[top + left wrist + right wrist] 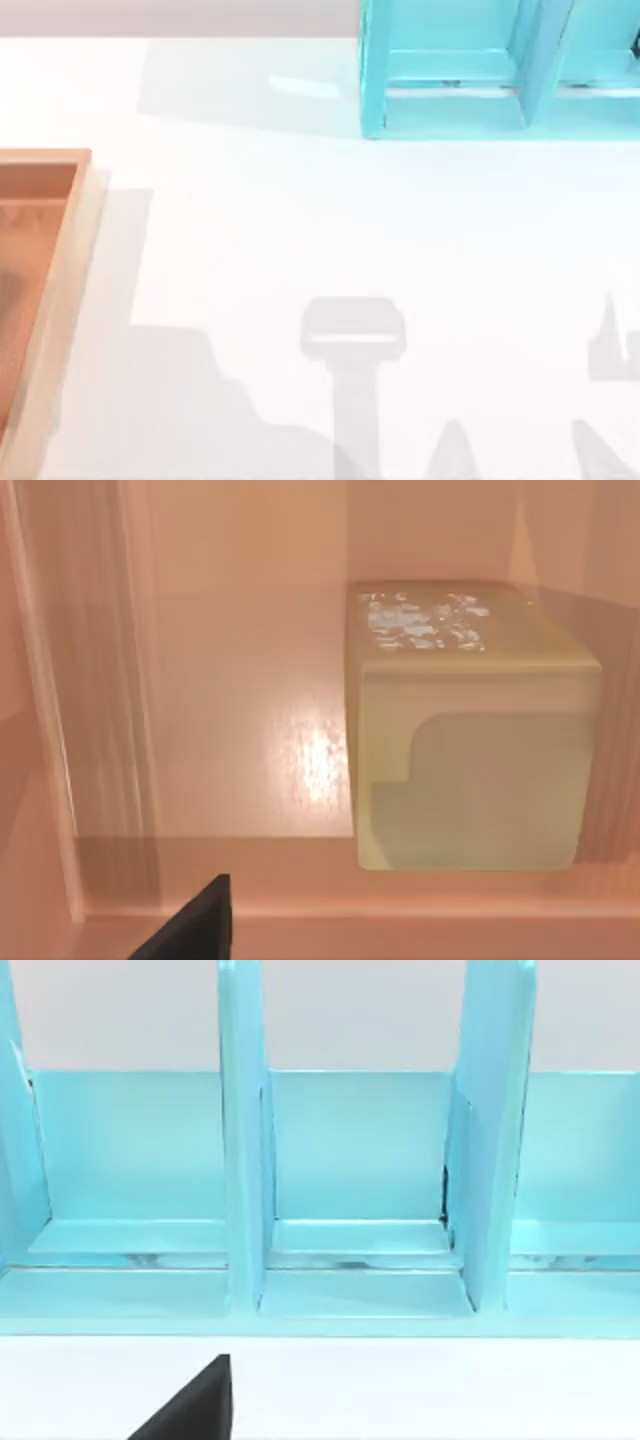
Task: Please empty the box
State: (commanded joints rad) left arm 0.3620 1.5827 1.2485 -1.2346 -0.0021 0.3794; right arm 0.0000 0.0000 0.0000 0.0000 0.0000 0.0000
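Resting on the box's [250, 680] glossy wooden floor, a pale cube [470, 730]; fingers' state: cannot tell.

Orange-brown box [50, 300] with tan rim, pale yellow-green cube [470, 740], cyan shelf [480, 70].

White table [300, 230], glossy, plain. On it at the left edge of the top view: the box [75, 250], a shallow wooden tray with tan rim and orange-brown floor, cut off by the frame. At the far side, right of centre: a cyan shelf unit [450, 110] with upright dividers, standing directly on the tabletop.
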